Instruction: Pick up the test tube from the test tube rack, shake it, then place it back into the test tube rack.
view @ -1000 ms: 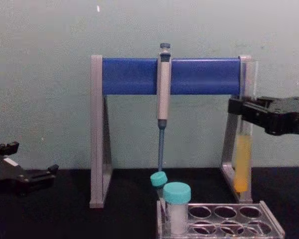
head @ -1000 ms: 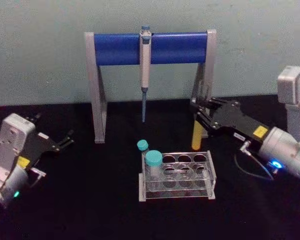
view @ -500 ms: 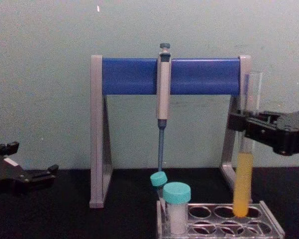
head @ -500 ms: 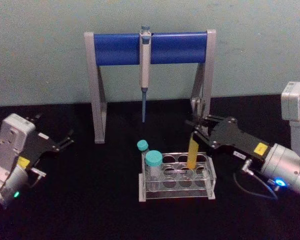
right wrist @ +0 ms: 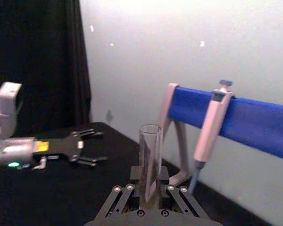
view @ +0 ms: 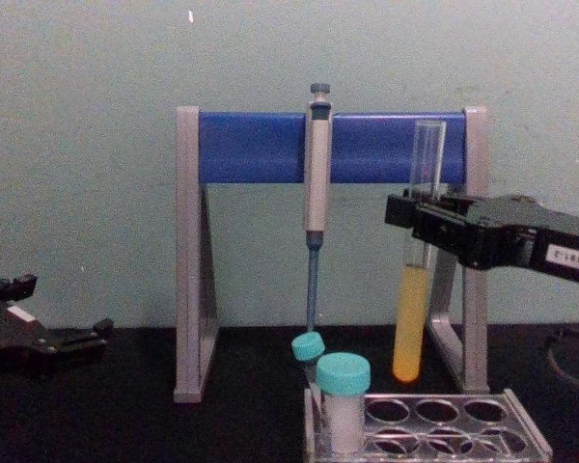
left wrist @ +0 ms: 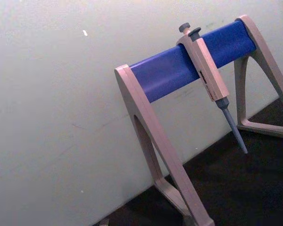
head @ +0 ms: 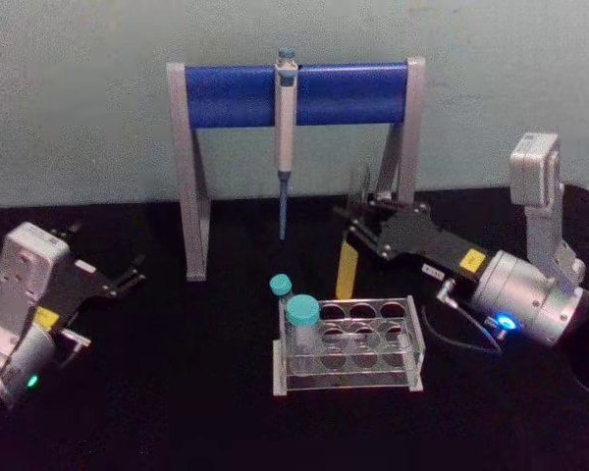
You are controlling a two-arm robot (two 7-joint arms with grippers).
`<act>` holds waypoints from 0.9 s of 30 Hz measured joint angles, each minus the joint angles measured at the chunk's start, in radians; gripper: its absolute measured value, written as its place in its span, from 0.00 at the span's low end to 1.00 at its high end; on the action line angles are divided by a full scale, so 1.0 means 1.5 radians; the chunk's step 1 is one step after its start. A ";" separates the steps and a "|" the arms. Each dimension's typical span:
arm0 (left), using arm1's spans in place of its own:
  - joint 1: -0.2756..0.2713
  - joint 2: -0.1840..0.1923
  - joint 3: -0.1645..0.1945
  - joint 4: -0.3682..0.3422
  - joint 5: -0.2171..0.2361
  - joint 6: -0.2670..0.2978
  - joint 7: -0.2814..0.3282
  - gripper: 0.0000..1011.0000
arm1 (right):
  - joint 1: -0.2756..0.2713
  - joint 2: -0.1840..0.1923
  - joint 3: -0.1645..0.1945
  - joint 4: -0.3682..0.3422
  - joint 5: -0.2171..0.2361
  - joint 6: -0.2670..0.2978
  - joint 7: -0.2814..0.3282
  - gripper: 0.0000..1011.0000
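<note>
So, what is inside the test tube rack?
Two teal-capped tubes stand at the test tube rack's left end; other holes look empty. The test tube is outside, in the right pincer. The front tube hides the rear one's base.

Black link-fingered left hand [head: 134, 275] and right hand [head: 356, 210], silver wrists [head: 526, 290], yellow stickers [head: 468, 260]

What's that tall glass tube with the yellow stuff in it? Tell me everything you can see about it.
The test tube is a slim, clear glass tube, open at the top and round-bottomed, with yellow-orange liquid in its lower part. It is upright in the air, gripped above its middle by the right claw. Its bottom hangs above the test tube rack, in no hole.
</note>
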 joint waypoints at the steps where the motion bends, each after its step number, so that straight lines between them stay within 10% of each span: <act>1: 0.000 0.000 0.000 0.000 0.000 0.000 0.000 1.00 | 0.004 -0.003 0.000 0.005 -0.002 -0.002 -0.002 0.22; 27: 0.000 0.000 0.000 0.000 0.000 0.000 0.000 1.00 | 0.001 -0.008 0.032 0.014 -0.021 -0.008 -0.036 0.22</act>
